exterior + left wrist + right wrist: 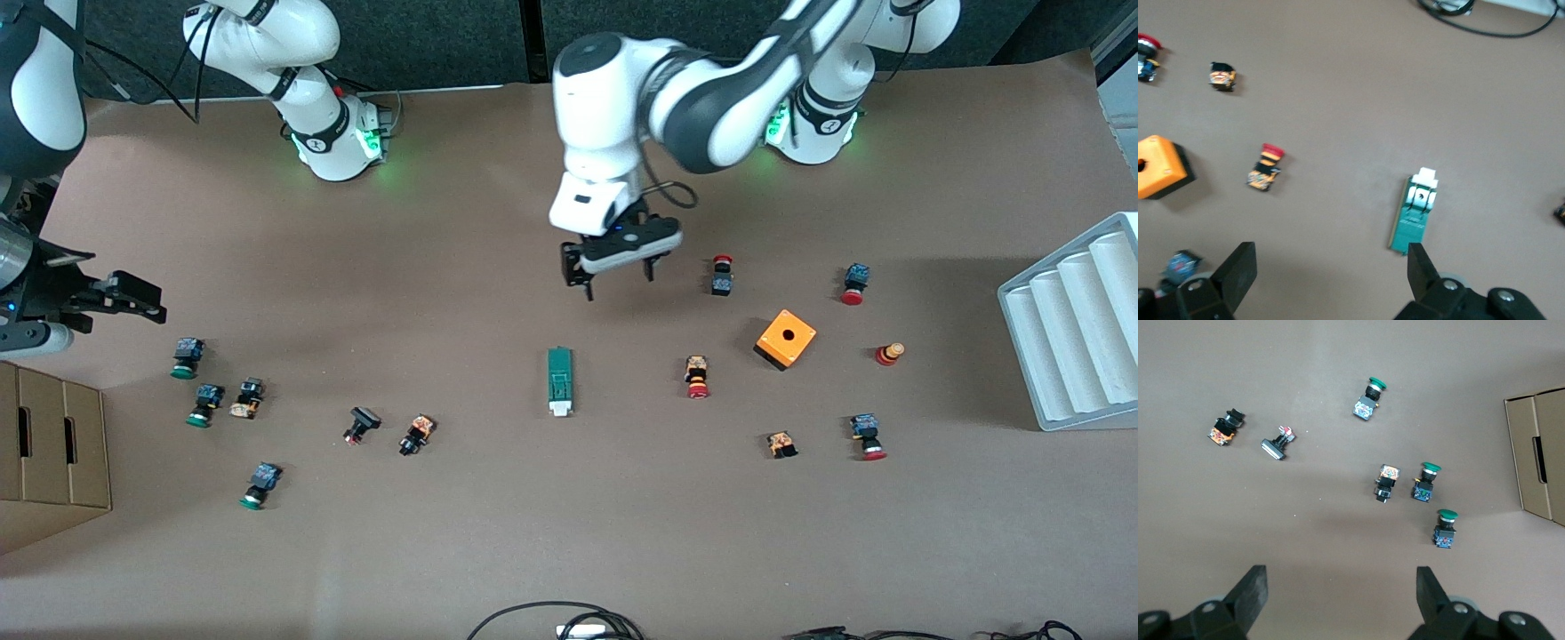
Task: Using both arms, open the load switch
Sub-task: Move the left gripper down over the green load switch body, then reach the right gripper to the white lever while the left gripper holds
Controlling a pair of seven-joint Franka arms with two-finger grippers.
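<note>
Nearest the front camera, dark cables [556, 618] loop at the table's edge. Farther in, a green-capped push button [260, 484] lies alone toward the right arm's end of the table, and a cardboard box [52, 453] sits at that end's edge. Toward the left arm's end lie a small orange-and-black part [781, 444] and a red-capped button [868, 436].

The load switch [559, 380] lies flat on bare table near the middle, its white piece pointing toward the front camera — nothing touches it or crowds it. Beside it toward the right arm's end lie two small black parts [416, 434], with two more green-capped buttons [187, 356] farther that way. Toward the left arm's end sit a red-and-orange button [697, 376], then the orange cube [785, 339] with its hole facing up, then a white ribbed tray [1076, 329] at the table's edge.

The left gripper [618, 274] hangs in the air over the table just farther from the front camera than the load switch, fingers spread wide and holding nothing; its wrist view shows the load switch [1414, 210] lying close to one fingertip [1418, 263]. The right gripper [133, 298] hovers over the table's edge at the right arm's end, fingers [1251, 587] likewise wide apart and empty, above the green-capped buttons.

The table [498, 524] is covered in plain brown paper — a dark curtain hangs past the arm bases.
</note>
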